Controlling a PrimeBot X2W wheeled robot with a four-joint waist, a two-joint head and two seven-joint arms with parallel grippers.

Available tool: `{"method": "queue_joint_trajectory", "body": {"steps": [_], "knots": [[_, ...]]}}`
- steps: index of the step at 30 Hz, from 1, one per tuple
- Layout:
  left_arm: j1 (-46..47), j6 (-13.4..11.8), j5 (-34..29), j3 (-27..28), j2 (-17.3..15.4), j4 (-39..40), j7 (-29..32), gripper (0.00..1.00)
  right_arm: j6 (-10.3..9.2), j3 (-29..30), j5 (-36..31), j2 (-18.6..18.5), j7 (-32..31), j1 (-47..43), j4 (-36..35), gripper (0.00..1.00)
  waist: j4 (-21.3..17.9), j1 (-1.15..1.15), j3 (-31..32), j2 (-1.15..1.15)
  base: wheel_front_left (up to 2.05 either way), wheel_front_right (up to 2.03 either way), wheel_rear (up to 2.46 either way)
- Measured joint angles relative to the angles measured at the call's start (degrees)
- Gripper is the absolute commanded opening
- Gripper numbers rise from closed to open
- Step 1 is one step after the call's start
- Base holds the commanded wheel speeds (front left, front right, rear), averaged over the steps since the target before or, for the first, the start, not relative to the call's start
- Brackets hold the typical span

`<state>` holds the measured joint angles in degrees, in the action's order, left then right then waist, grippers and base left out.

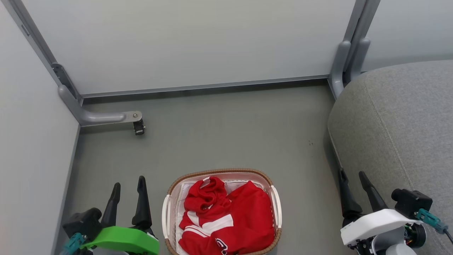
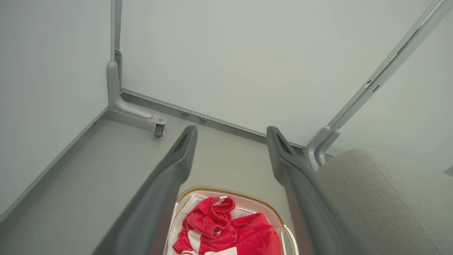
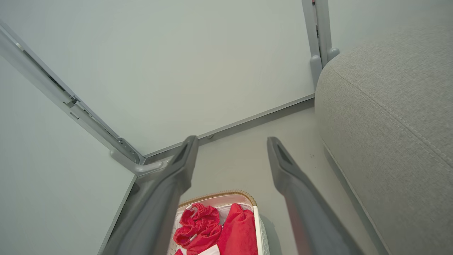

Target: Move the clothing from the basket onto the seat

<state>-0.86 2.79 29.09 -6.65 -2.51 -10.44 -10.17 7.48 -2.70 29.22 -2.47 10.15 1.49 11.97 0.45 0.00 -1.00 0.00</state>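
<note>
While the clothing lies heaped in the basket on the floor, the first pick is not yet begun. Left gripper and right gripper flank the basket, fingers apart, empty. Next move, likely: reach down, pinch red cloth not the white liner, lift over the woven edge, carry right to the seat. Open floor ahead; panels bound far and left sides.

- The basket — its near end runs off the bottom edge of my head view.
- The lettering on the clothing is cut there too, and I cannot read it.
- The clothing buries most of the liner.
- The seat runs off the right and bottom edges.
- The specks beside the seat — too small to tell.
</note>
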Motion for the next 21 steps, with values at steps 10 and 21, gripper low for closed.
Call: {"method": "queue_joint_trajectory", "body": {"steps": [10,21], "knots": [[0.0,-0.3,-4.7,-0.6,-0.1,-0.5,-1.2,1.00,0.00,-0.4,-4.8,-0.1,1.3,0.0,-0.1,1.00,0.1,0.00,-0.3,0.00,0.00,0.00,0.00],[-0.1,-0.5,-9.2,-0.8,-0.1,-0.6,-2.6,1.00,0.00,-0.7,-9.8,-0.1,2.5,0.0,-0.3,1.00,0.2,0.00,-0.6,0.00,0.00,0.00,0.00]]}}
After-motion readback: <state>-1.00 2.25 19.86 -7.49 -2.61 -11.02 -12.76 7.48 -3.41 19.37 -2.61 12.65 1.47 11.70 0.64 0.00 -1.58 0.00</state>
